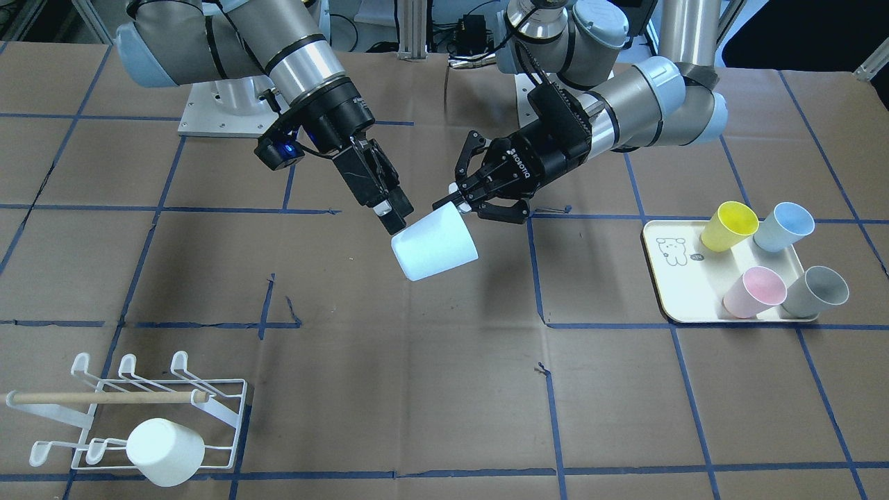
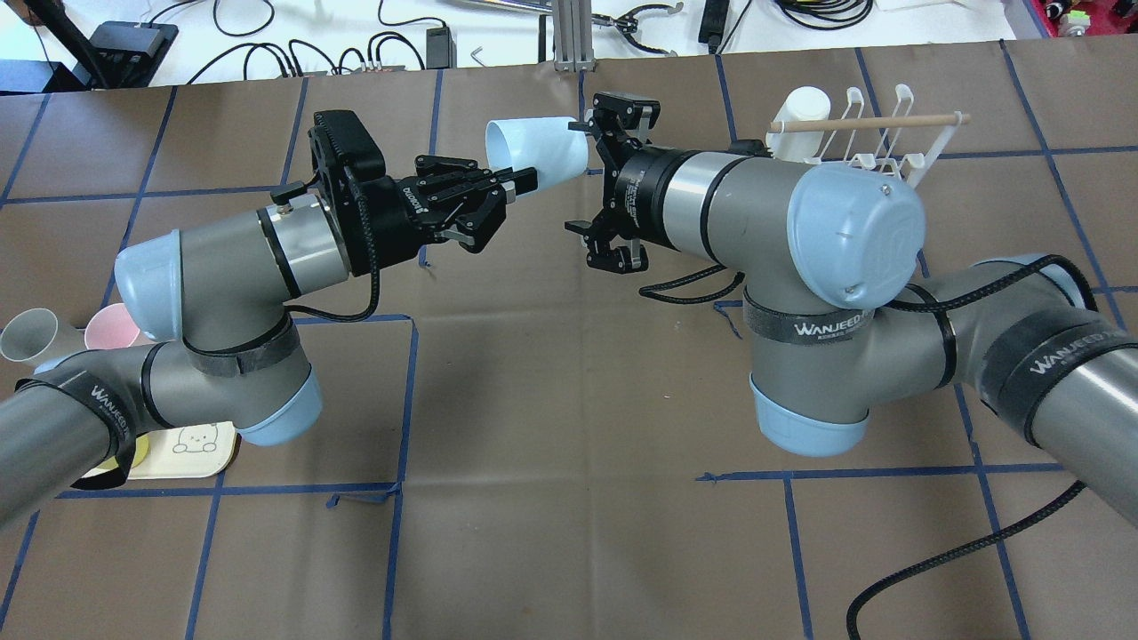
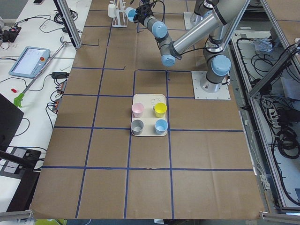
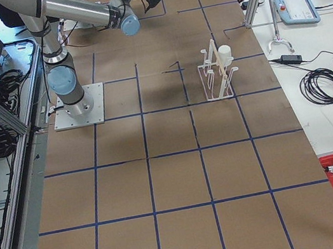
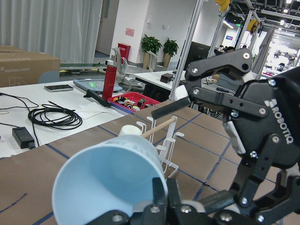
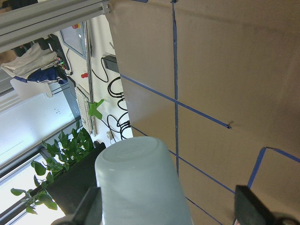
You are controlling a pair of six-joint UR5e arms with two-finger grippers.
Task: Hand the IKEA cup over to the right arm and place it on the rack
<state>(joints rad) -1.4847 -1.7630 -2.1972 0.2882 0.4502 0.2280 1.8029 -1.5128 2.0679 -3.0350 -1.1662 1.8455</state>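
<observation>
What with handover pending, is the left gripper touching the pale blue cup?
Touching: in the left wrist-mounted view the left gripper pinches the pale blue cup at its rim.

Pale blue cup hangs tilted mid-frame, rim pinched by the left tool, base between the right tool's spread fingers. White wire rack stands lower left.

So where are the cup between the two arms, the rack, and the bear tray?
cup (image 1: 434, 244): front-facing view, its side wall.
rack (image 1: 104, 398): front-facing view, its wooden bar.
tray (image 1: 684, 295): front-facing view, bare floor.
</observation>
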